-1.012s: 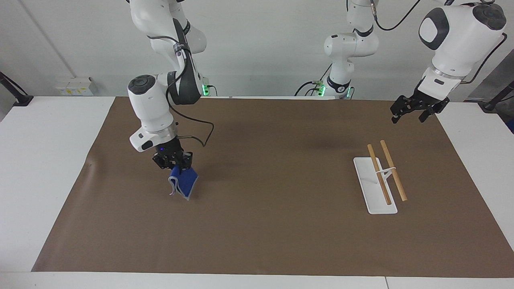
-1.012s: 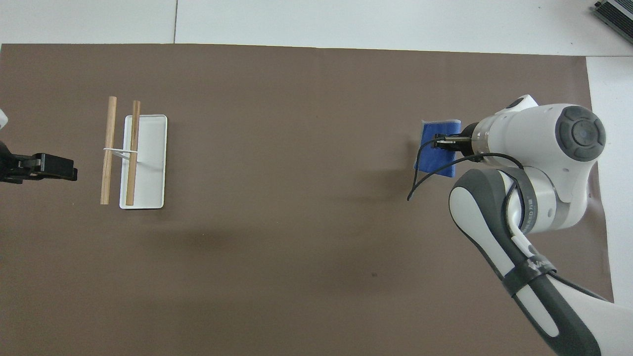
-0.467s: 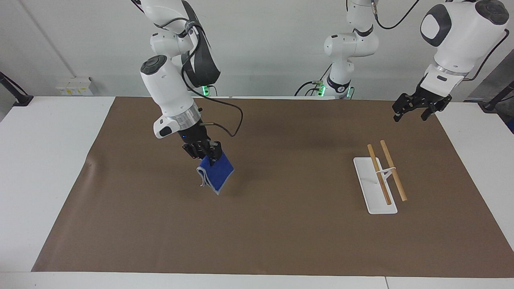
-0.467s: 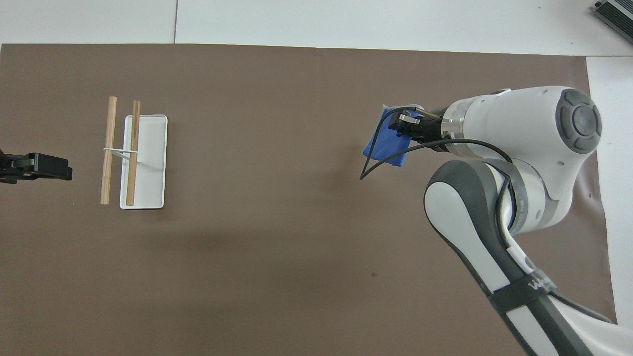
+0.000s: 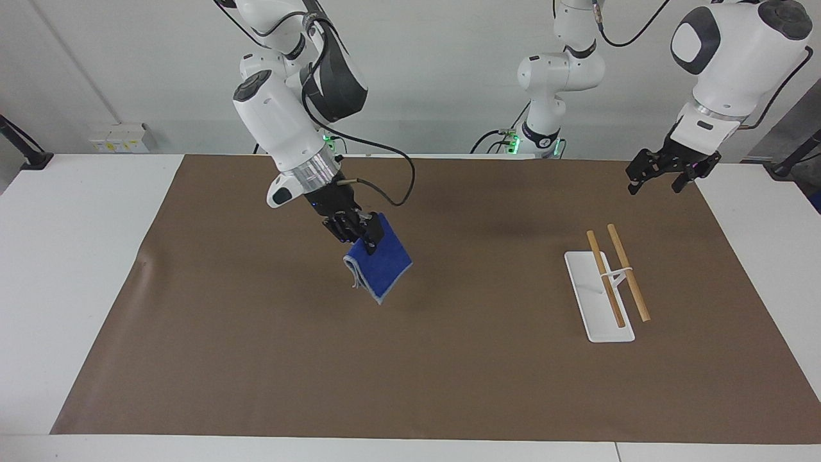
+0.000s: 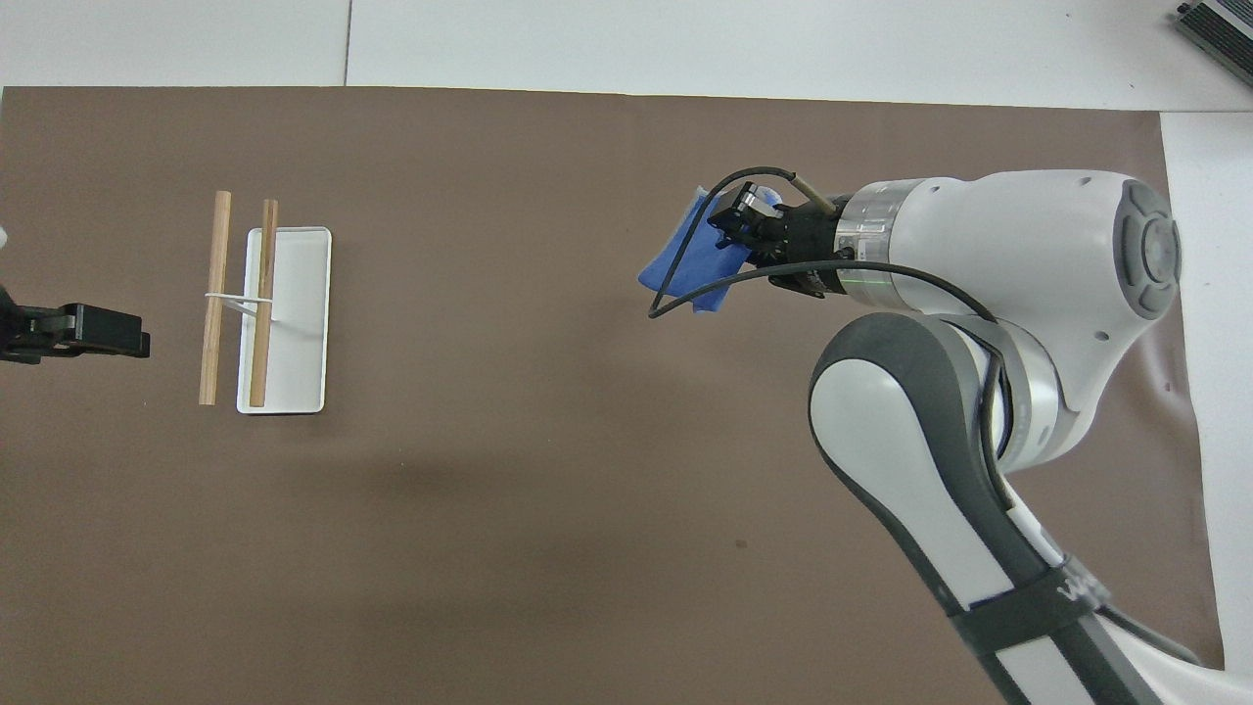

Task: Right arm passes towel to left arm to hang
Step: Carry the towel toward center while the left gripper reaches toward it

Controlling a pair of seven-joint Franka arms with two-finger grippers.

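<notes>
Since one second ago the right arm [image 5: 282, 138] is carrying the towel [image 5: 381, 266] up off the brown mat [image 5: 449, 372] and toward the middle of the worktop [image 5: 70, 256]. Right gripper [image 5: 356, 236] is hanging over the mat with its jaws clamped on the towel's upper edge; the blue cloth is dangling folded below it, clear of the surface. Left arm [image 5: 731, 58] is waiting, its gripper [image 5: 664, 176] hovering over the mat's edge at the left arm's end, jaws spread wide and holding nothing. White rack base [image 5: 593, 301] with two wooden rods [image 5: 619, 273] is sitting at the same end of the mat as that gripper, well apart from the towel.
</notes>
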